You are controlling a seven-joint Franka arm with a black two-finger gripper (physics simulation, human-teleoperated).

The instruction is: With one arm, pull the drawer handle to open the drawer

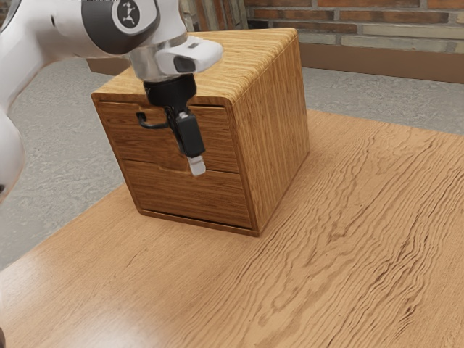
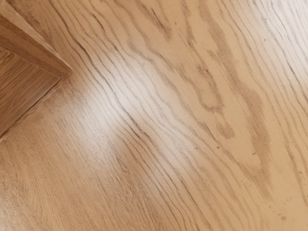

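The wooden cabinet [image 1: 268, 123] stood on the table [image 1: 348, 261]. In front of its upper drawer [image 1: 217, 141] the gripper [image 1: 196, 164] hung pointing down, just beside the black handle [image 1: 148, 123] on that drawer's face.

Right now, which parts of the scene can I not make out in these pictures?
Thin black drawer handle: exterior view, right end hidden behind the black gripper.
Light wooden two-drawer cabinet: wrist view, cut off by the picture's edge.
White robot arm: exterior view, cut off by the left edge.
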